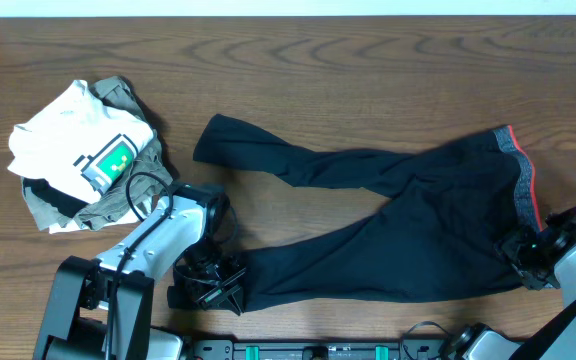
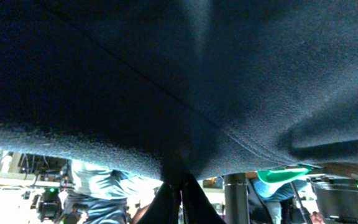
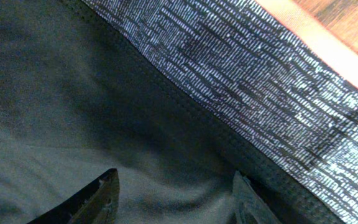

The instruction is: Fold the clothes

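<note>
Two robot arms work at one wooden table, seen from above, with one pair of black pants spread flat across its middle and right side. The pants have two legs pointing left and one grey waistband at the right, edged with one coral red strip. The upper leg angles up and ends near the table's centre. The lower leg runs toward the near left edge.

The left gripper sits at the cuff end of that lower leg. In its wrist camera, black fabric fills nearly the whole view and the two fingers of the left gripper meet, pinched closed on the pants.

The right gripper sits at the near corner of the waistband. In its wrist camera, its two fingertips stand apart over the black fabric just below the grey band, and the cloth between them lies flat, so the right gripper is partly open and grasps nothing.

Two other garments lie heaped together at the table's far left, slightly apart from the pants: one white T-shirt with a green-and-blue graphic, and one olive garment under it.
</note>
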You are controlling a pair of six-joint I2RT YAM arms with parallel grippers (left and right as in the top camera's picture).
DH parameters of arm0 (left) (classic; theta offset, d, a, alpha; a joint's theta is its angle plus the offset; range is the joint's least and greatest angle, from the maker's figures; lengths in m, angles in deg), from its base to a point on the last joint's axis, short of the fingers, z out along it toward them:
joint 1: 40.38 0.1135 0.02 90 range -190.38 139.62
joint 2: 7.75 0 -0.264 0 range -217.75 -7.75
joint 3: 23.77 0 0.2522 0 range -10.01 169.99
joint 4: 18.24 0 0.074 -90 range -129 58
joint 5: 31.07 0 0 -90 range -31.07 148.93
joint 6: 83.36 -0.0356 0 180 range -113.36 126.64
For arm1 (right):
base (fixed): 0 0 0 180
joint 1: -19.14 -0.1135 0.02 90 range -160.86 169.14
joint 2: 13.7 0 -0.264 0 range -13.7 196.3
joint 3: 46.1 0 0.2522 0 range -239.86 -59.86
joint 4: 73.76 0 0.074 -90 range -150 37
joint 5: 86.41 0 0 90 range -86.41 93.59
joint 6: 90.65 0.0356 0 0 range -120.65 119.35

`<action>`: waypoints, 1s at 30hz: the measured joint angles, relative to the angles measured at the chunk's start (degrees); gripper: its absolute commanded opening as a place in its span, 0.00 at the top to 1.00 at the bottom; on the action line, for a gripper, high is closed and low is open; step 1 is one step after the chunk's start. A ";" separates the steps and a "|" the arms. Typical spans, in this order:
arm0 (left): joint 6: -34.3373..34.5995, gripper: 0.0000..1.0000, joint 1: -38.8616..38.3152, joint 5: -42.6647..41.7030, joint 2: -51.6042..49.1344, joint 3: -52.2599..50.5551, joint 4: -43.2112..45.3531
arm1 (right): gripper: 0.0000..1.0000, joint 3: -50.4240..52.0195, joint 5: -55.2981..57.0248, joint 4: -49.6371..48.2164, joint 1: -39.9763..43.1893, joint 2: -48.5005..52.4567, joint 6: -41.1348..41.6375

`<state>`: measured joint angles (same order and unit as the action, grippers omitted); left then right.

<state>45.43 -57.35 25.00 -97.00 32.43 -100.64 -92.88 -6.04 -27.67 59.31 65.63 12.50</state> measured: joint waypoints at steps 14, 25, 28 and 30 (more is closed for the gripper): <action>1.27 0.94 0.00 0.24 8.55 0.00 -1.60 | 0.41 0.00 -0.02 -0.04 0.00 0.00 0.00; 5.38 0.93 0.00 7.04 15.82 0.00 0.42 | 0.41 0.00 -0.09 -0.02 0.00 0.00 0.00; 6.05 0.93 0.00 7.41 15.82 0.00 0.59 | 0.41 0.00 -0.09 -0.02 0.00 0.00 0.00; 6.43 0.93 0.00 7.58 15.82 0.00 1.75 | 0.41 0.00 -0.11 -0.02 0.00 0.00 0.00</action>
<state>51.85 -57.35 32.58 -81.18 32.43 -98.90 -92.88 -6.15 -27.69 59.31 65.63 12.50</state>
